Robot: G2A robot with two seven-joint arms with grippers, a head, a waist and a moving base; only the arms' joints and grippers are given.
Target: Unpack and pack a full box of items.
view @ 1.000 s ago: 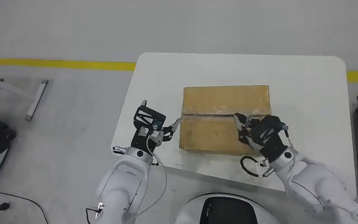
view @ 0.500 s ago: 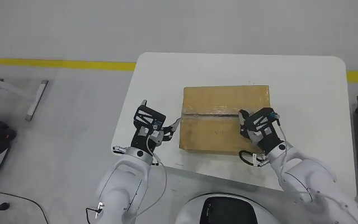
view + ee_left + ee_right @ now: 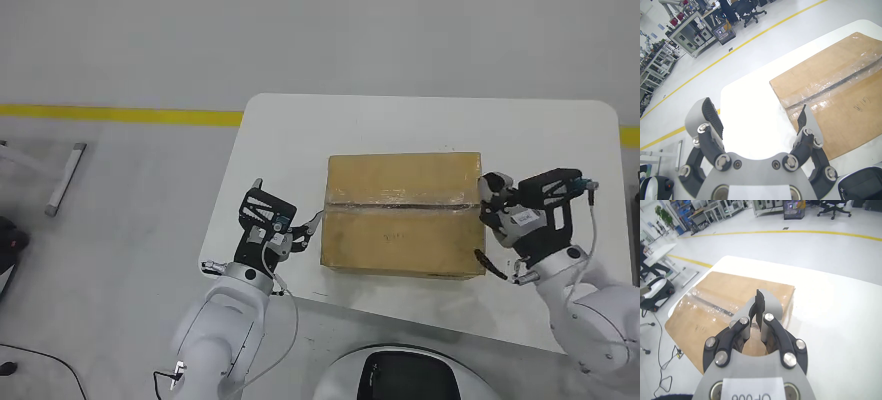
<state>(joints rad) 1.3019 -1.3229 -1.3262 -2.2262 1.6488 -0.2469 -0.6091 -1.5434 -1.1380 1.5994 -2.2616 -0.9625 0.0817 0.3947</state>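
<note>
A closed brown cardboard box (image 3: pixel 400 215) lies in the middle of the white table (image 3: pixel 290 140), with clear tape over its centre seam (image 3: pixel 400 205). My left gripper (image 3: pixel 308 230) stands open at the box's left end, level with the seam; in the left wrist view its fingers (image 3: pixel 712 113) straddle bare table beside the box (image 3: pixel 832 98). My right gripper (image 3: pixel 491 190) is shut at the right end of the seam, just over the box's edge. In the right wrist view the gripper (image 3: pixel 759 298) hangs above the taped box (image 3: pixel 715 291), with nothing visible between the pads.
Bare table surface surrounds the box, widest at the left and the right (image 3: pixel 560 140). A yellow floor line (image 3: pixel 120 114) runs behind the table. A metal frame (image 3: pixel 65 180) lies on the floor to the left.
My right gripper has slid rightward along the seam, from over the box's right part to its right edge. The left arm and the box have stayed put.
</note>
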